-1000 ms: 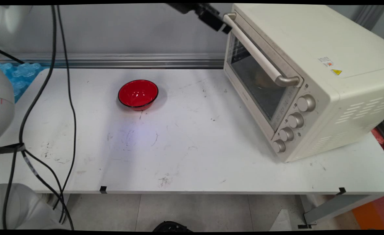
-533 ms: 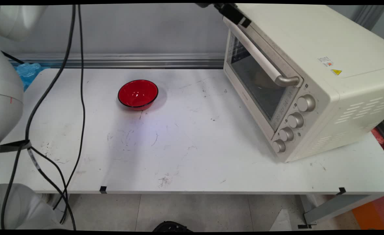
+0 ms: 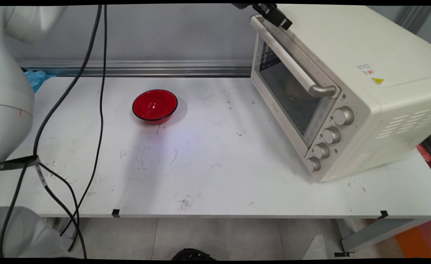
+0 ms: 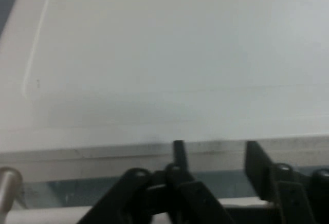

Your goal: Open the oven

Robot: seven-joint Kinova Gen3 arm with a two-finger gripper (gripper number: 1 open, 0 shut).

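Note:
A cream toaster oven stands at the table's right with its glass door closed. My black gripper hangs at the picture's top, just over the far end of the door handle and the door's top edge. In the hand view the oven's flat top fills the frame, and the door's metal top edge crosses below it. My gripper is open, its two fingertips spread along that edge with nothing between them. An end of the handle shows at the lower left.
A red bowl with nothing in it sits left of the table's middle. Four knobs line the oven's front right. Black cables hang down over the table's left side. A metal rail runs along the wall.
The gripper has moved right, from beside the handle's far end to over the oven door's top edge. The hanging cables have swung right with it.

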